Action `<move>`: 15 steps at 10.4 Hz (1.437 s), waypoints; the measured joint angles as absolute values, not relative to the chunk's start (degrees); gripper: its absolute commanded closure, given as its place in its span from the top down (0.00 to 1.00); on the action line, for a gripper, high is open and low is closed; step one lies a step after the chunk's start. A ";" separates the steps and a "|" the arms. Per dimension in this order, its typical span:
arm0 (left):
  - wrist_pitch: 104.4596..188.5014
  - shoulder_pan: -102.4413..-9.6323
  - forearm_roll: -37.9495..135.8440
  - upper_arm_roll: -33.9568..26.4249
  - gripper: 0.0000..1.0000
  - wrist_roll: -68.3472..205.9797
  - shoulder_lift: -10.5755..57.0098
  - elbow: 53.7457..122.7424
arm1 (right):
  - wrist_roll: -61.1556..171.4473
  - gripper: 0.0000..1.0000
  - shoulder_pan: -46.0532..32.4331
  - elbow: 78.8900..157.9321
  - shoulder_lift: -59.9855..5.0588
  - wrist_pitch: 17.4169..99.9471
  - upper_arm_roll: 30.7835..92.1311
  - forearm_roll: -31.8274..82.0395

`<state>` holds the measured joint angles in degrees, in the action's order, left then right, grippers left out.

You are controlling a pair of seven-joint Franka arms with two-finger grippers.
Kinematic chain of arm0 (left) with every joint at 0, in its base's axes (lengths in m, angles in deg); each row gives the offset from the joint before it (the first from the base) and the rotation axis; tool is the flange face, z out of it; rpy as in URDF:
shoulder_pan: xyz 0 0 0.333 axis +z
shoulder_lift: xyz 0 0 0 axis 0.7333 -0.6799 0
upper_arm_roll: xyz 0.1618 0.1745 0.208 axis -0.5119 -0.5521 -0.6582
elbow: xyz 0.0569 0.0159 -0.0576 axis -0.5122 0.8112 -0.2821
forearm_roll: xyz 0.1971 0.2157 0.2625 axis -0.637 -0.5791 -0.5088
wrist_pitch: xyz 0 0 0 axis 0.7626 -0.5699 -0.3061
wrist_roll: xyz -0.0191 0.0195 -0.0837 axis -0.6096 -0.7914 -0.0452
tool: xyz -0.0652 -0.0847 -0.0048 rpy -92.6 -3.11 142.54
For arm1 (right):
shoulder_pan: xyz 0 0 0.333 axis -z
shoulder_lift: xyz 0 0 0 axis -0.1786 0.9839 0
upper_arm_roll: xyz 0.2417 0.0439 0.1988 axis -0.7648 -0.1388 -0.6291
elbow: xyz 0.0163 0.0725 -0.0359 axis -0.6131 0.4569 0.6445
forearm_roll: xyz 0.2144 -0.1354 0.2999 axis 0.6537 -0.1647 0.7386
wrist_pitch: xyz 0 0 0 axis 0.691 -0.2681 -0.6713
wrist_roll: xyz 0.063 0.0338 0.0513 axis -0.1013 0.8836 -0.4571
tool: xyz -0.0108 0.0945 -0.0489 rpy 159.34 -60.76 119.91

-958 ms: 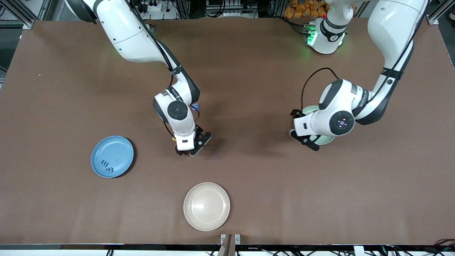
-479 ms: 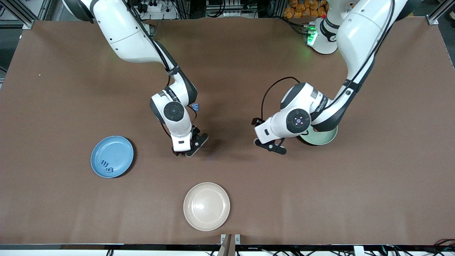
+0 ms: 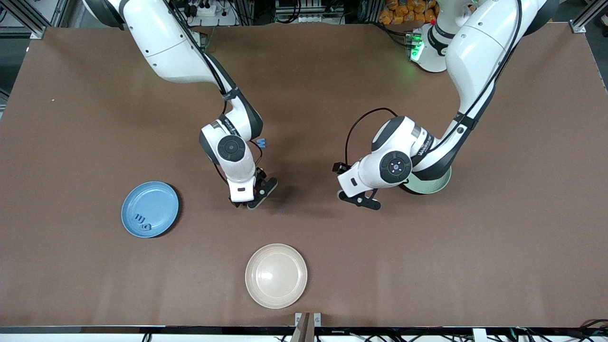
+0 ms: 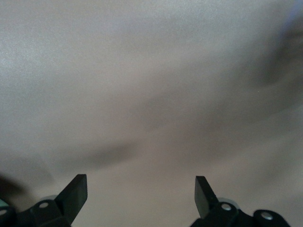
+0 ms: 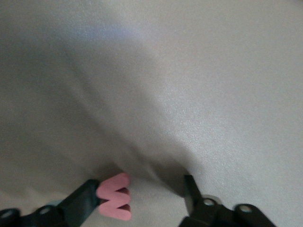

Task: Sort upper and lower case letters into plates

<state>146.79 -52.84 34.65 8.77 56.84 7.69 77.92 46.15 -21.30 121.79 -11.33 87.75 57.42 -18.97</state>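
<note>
My right gripper [image 3: 249, 203] is open and low over the table's middle. In the right wrist view a pink letter [image 5: 115, 197] lies on the table between the fingers [image 5: 80, 201], against one of them; the right gripper [image 5: 139, 194] is not closed on it. A blue letter [image 3: 261, 142] lies beside the right wrist. The blue plate [image 3: 156, 199] holds dark blue letters [image 3: 142, 221]. My left gripper [image 3: 344, 185] is open and empty over bare table, as the left wrist view [image 4: 140, 191] shows. The mint plate [image 3: 437, 183] is partly hidden under the left arm.
A cream-beige plate [image 3: 276, 275] stands near the table's front edge, nearer to the camera than both grippers. Brown table [image 3: 95, 118] stretches around the plates.
My left arm has swung from over the mint plate toward the table's middle, uncovering part of the plate. My right gripper has hardly moved.
</note>
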 measured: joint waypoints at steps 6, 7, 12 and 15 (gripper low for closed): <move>156.21 -54.90 34.65 8.53 1.00 55.08 6.39 77.77 | 46.06 0.00 -20.79 122.35 -12.74 87.72 57.47 -19.15; 158.99 -57.11 34.64 7.81 1.00 55.05 5.76 77.76 | 46.22 0.00 -20.49 122.28 -13.41 86.99 57.54 -19.15; 170.42 -76.69 34.64 -4.71 1.00 52.88 5.42 74.82 | 45.40 0.00 -5.40 122.30 -22.05 75.19 59.00 -19.36; 183.57 -80.51 34.64 -6.45 1.00 48.28 3.52 74.80 | 44.68 0.99 3.65 122.88 -21.95 75.61 58.99 -19.54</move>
